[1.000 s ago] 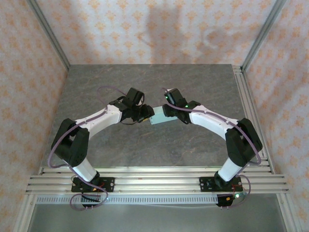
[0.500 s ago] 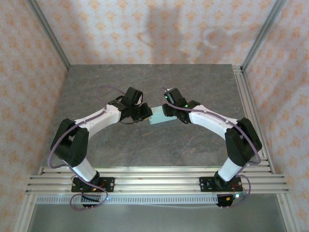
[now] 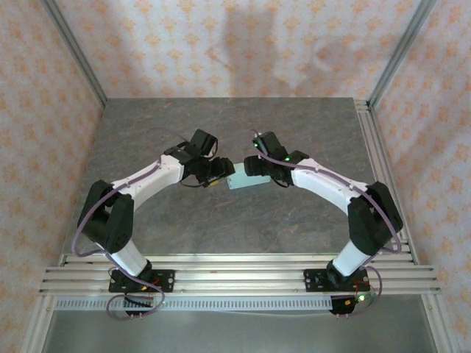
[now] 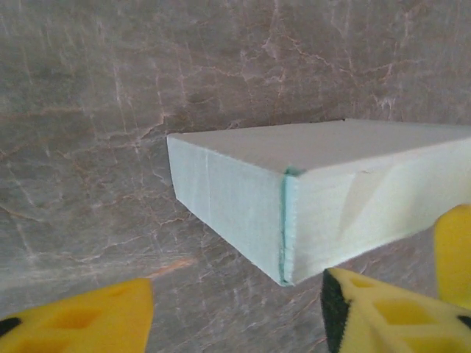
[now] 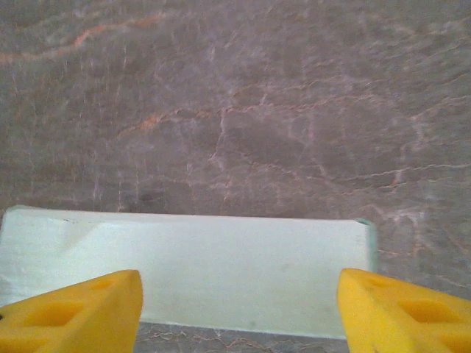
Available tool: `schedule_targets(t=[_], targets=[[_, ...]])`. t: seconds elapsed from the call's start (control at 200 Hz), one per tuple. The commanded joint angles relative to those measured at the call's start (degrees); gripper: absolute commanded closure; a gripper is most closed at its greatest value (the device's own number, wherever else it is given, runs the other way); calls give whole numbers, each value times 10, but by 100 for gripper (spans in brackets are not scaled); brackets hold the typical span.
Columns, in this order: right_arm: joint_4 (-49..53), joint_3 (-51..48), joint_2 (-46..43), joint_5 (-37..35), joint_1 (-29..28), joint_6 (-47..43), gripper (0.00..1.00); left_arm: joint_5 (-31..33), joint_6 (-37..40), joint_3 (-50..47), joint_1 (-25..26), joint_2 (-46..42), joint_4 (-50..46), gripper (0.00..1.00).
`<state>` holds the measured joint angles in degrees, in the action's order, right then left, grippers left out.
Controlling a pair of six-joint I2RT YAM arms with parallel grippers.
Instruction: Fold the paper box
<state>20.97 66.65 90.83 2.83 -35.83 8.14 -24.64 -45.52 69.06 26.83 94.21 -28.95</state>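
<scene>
A: From above, logged the paper box [image 3: 242,179] as a closed mint block lying on the counter [image 3: 221,220], set between the left end effector [image 3: 218,175] and the right end effector [image 3: 252,169]. Cannot separate touching from just beside at this range.

B: Agreed. Over to the left wrist?

A: Found the left end effector [image 4: 235,294] released, with yellow fingers [image 4: 383,316] spread and gripping nothing. Sits just short of the box's [image 4: 309,184] near corner. Noted a slanted crease on the side panel beside the corner seam.

B: Risk there: could pop that seam or dent the thin card if closed or pushed onto the corner.

A: Right wrist next. Found the right end effector [image 5: 239,283] likewise released, straddling the long face of the box [image 5: 221,265], holding nothing.

B: With no grip on either side, might skid the box across the smooth counter on any one-sided nudge. Might also let a tucked flap spring back. Cannot see the tuck from here.
</scene>
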Motion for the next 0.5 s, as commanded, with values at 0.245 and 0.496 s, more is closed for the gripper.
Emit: schedule_targets(t=[0.245, 0.496], targets=[[-44, -109, -164, 8, 64, 93, 15, 55, 217, 78, -3, -58, -24, 0], [0, -154, -250, -17, 72, 85, 13, 16, 509, 102, 10, -45, 3, 0]])
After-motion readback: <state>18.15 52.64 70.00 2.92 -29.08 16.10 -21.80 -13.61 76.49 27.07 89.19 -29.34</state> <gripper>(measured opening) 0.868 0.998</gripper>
